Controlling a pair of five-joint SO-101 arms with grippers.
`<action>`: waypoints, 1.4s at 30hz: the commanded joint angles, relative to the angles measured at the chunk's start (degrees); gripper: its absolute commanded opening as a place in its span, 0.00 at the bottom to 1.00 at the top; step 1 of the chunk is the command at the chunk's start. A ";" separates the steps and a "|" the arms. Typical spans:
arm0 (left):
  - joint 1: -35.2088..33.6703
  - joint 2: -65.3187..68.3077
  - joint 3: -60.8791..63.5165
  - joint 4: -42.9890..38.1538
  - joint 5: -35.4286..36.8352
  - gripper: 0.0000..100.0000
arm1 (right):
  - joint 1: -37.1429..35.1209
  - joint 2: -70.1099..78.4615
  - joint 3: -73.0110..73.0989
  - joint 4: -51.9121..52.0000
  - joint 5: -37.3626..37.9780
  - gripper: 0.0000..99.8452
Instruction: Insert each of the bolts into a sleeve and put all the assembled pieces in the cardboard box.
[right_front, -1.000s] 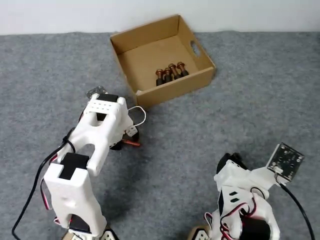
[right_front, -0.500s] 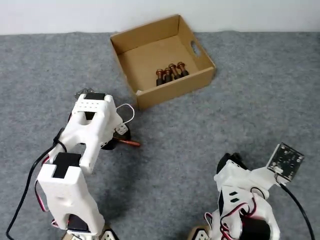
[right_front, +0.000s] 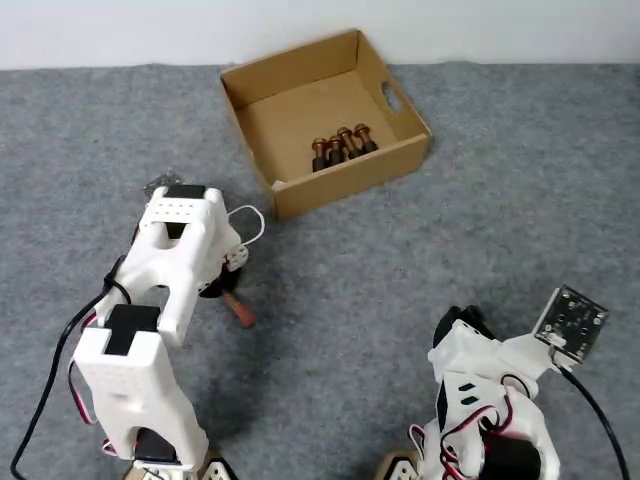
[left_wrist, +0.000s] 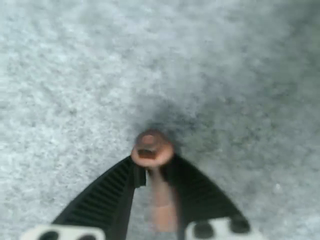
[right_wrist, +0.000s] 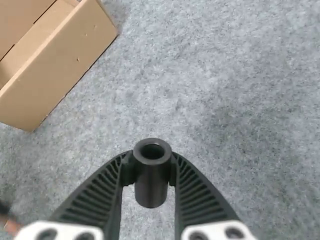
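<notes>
We are pinching the bolt (left_wrist: 151, 150) in the left gripper (left_wrist: 153, 171), its head poking out past the fingertips and its shank running back between them, low over the grey bench (right_front: 400, 260). The right gripper (right_wrist: 151, 170) is clamping the black sleeve (right_wrist: 150, 192), its bore opening toward its own wrist. The two are sitting well apart, so we are judging that the bolt's long axis needs lining up with that bore first.

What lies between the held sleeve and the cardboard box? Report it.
Bare grey carpet, nothing else, between sleeve and cardboard box, in the right wrist view.
</notes>
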 joint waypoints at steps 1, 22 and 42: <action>-3.08 -0.09 -0.22 3.08 -0.26 0.00 | 0.48 -0.04 -0.44 -1.45 0.62 0.01; 8.53 -41.93 -3.30 15.47 -14.51 0.00 | -0.04 -1.63 -0.62 -1.27 0.70 0.01; 10.11 -100.22 41.27 -5.98 -30.07 0.00 | -24.57 -1.45 -0.88 -1.19 0.70 0.01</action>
